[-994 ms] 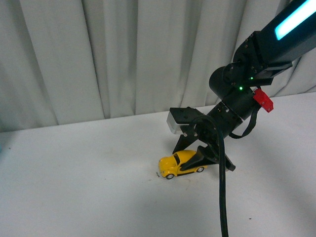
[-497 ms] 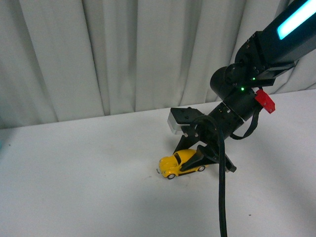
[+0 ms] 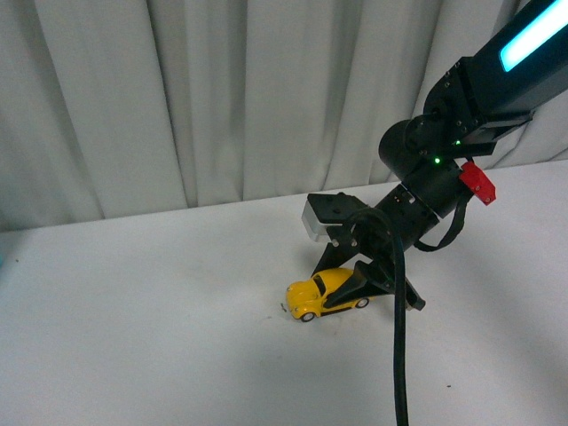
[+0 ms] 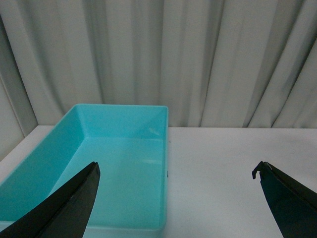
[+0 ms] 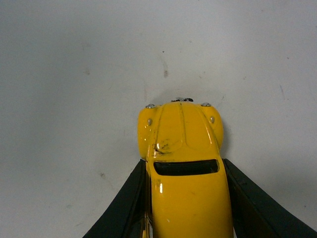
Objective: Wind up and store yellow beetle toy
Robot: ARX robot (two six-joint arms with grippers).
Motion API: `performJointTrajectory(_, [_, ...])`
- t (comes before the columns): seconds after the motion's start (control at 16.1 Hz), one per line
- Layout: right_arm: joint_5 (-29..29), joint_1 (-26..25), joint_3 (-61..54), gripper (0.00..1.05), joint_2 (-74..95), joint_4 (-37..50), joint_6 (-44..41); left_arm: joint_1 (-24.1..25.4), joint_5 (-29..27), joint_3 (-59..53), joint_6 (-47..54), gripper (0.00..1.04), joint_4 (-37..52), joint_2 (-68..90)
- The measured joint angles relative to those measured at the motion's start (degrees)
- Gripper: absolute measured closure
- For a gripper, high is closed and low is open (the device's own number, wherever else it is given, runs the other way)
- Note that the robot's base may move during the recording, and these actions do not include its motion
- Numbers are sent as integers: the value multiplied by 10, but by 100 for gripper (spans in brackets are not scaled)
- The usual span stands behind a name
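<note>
One glossy yellow beetle toy (image 3: 311, 293), right pincer (image 5: 183, 163) gripping.

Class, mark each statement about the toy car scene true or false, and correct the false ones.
1. The yellow beetle toy stands on its wheels on the white table. True.
2. The toy lies inside the turquoise bin. False: the bin is empty, and the toy is on the table.
3. The right tool has its fingers against both sides of the toy. True.
4. The left tool is shut on something. False: it is wide open and holds nothing.
5. A red curtain hangs behind the table. False: the curtain is pale grey-white.
</note>
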Motion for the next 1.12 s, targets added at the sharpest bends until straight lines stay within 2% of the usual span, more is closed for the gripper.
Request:
performJointTrajectory(0.19, [-3, -4, -16, 64, -7, 10, 0, 0, 0, 0, 0, 7, 0, 0])
performJointTrajectory(0.25, [-7, -21, -50, 64, -22, 19, -10, 0, 0, 0, 0, 7, 0, 0])
performJointTrajectory(0.37, [-17, -86, -156, 65, -65, 57, -40, 0, 0, 0, 0, 7, 0, 0])
performJointTrajectory(0.62, [-20, -142, -228, 65, -95, 85, -57, 0, 0, 0, 0, 7, 0, 0])
performJointTrajectory(0.81, [-22, -174, -272, 65, -114, 97, -68, 0, 0, 0, 0, 7, 0, 0])
performJointTrajectory(0.99, [-22, -184, -280, 64, -121, 104, -69, 0, 0, 0, 0, 7, 0, 0])
performJointTrajectory(1.12, [5, -184, -279, 44, -120, 120, -59, 0, 0, 0, 0, 7, 0, 0])
